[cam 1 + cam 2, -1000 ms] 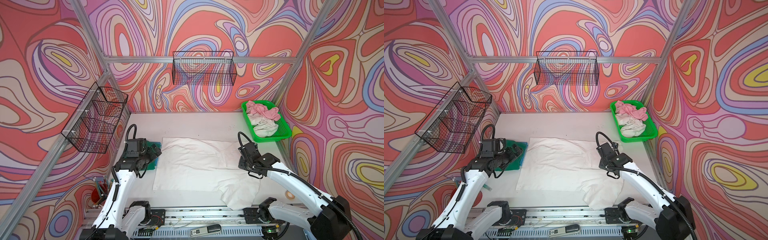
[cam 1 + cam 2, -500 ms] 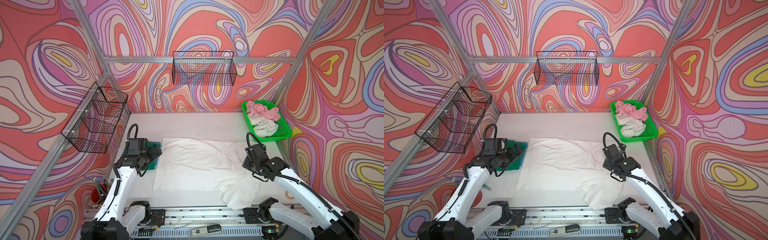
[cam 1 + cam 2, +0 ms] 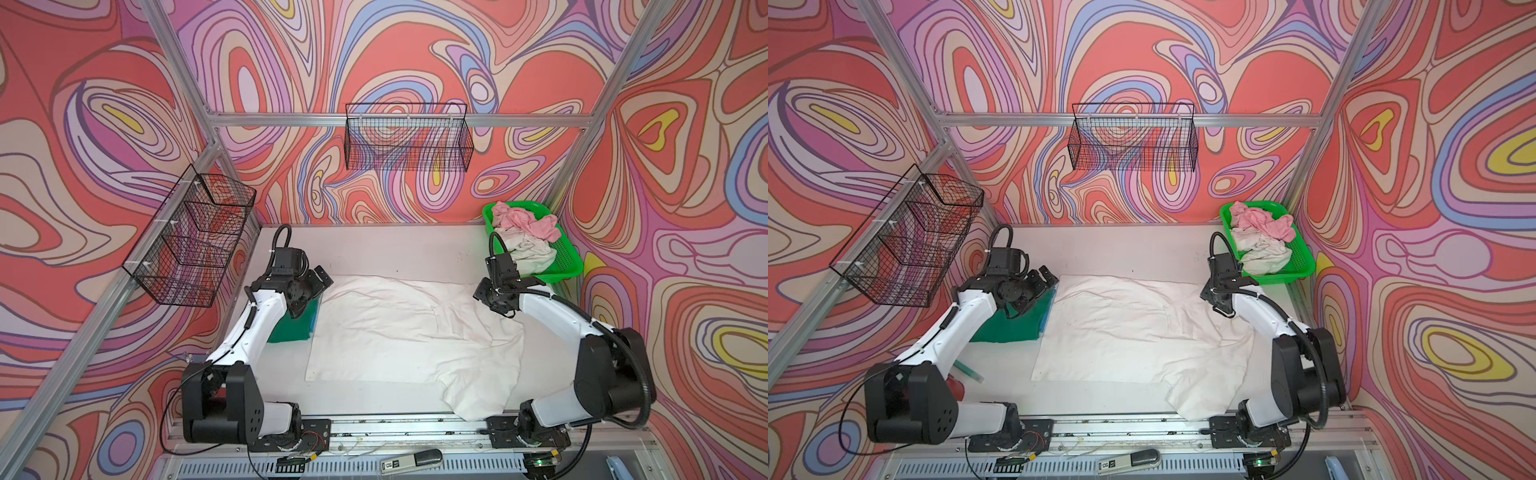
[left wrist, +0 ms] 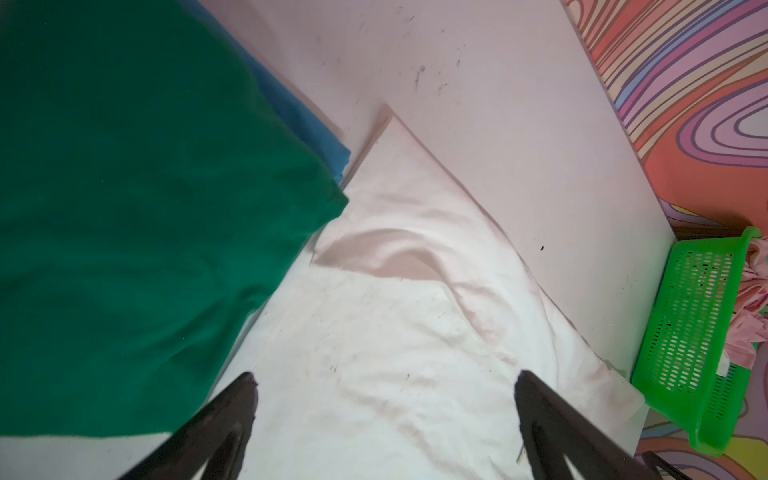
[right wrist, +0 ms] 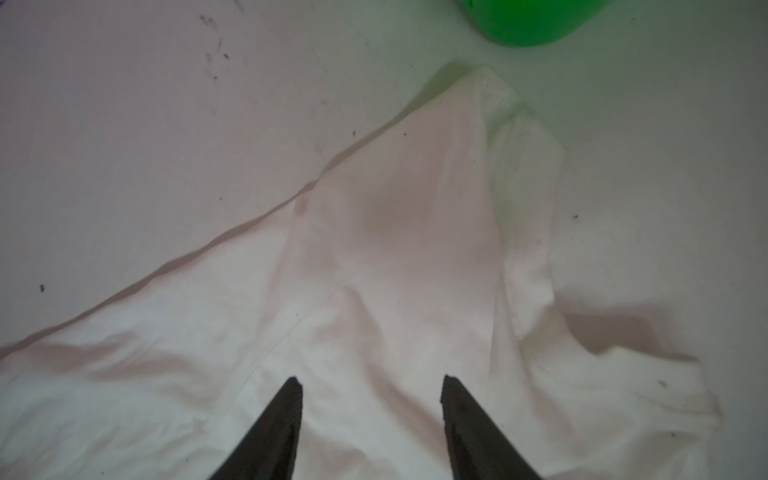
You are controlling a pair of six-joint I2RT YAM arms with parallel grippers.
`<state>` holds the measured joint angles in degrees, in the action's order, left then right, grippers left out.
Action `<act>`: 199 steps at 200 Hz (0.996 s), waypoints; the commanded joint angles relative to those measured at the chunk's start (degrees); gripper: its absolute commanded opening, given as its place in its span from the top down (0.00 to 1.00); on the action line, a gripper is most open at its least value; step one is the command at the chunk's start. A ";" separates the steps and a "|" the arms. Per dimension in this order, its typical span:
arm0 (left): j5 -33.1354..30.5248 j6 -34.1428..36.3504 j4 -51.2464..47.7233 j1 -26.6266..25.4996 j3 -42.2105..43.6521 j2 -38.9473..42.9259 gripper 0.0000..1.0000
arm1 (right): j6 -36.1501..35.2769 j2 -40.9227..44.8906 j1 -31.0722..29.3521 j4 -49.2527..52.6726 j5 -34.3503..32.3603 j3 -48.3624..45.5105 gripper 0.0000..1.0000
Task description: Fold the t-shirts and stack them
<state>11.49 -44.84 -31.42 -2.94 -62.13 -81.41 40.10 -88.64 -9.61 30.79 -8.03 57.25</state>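
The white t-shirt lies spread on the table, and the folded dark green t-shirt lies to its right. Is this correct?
No. The folded dark green t-shirt lies to the left of the white t-shirt; both top views show it.

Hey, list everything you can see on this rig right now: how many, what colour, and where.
white t-shirt: one, white, spread out mid-table.
dark green t-shirt: one, dark green, folded, left of it.
blue cloth: one, blue, folded underneath the green.
pink t-shirt: one, pink, crumpled in the basket.
off-white t-shirt: at least one, off-white, same basket.
plastic basket: one, bright green, back right corner.
wire baskets: two, black, back and left walls.
left gripper: black, open, over the white shirt's left edge.
right gripper: black, open, over its right side.
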 commanded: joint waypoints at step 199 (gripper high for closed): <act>-15.91 -2.04 0.18 -7.96 -18.29 -34.90 0.00 | -2.97 -21.48 3.41 -12.70 -6.03 6.38 0.43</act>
<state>-0.51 -45.36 -29.50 -10.94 -79.90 -114.28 36.93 -107.59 -6.39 19.14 -14.57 63.81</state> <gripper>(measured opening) 0.998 0.570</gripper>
